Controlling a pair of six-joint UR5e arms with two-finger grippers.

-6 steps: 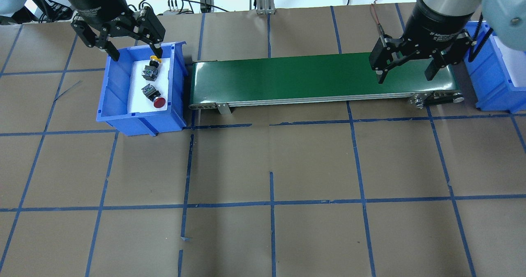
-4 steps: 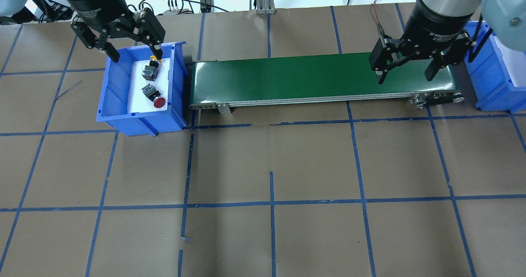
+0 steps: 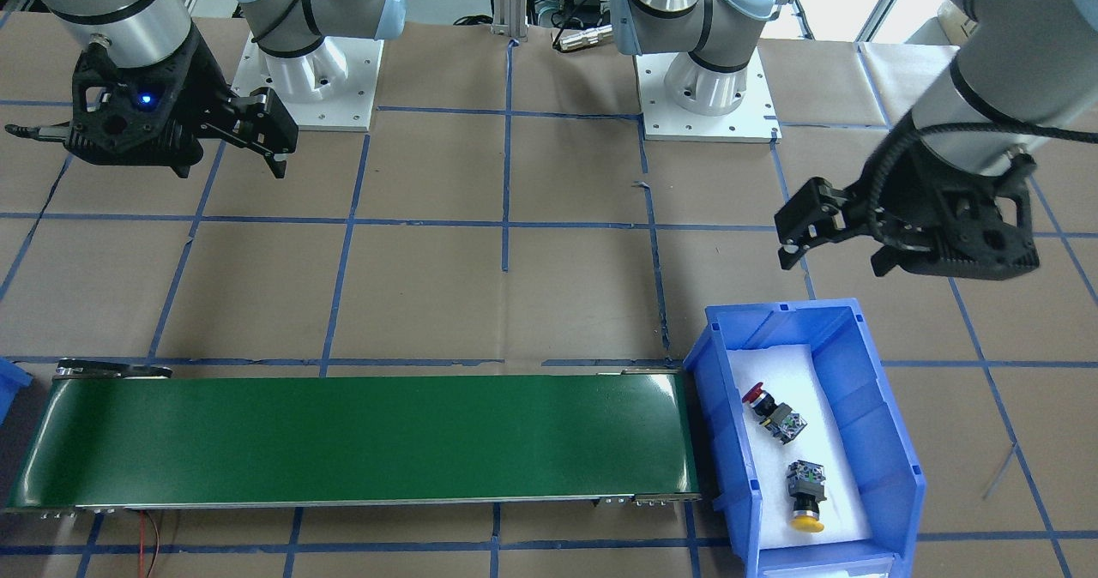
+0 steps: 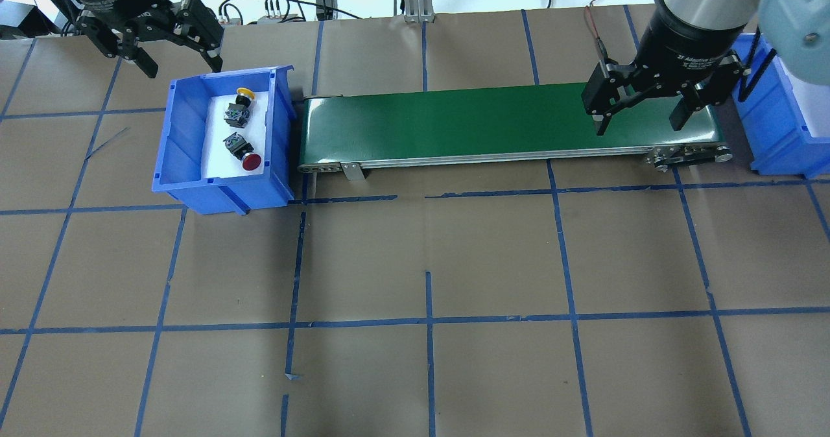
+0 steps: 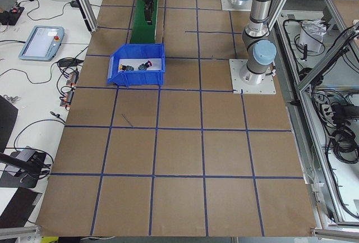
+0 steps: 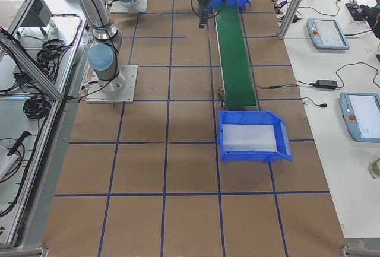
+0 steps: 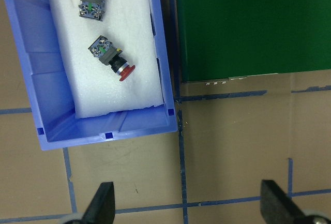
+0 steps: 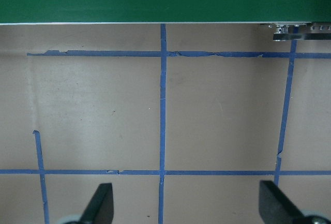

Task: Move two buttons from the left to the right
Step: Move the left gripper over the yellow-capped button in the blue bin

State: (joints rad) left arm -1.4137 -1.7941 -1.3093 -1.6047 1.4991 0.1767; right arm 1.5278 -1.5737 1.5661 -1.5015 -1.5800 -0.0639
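Brown taped paper covers the table. Below the left claw, spread wide and empty, the yellow button and red button lie slanted in the blue bin; the right claw, likewise spread, hovers well away over the paper beside the belt.

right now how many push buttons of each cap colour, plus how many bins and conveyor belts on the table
yellow-capped push button: 1
red-capped push button: 1
blue bins: 2, the left-end bin and the right-end bin
green conveyor belt: 1
total: 5
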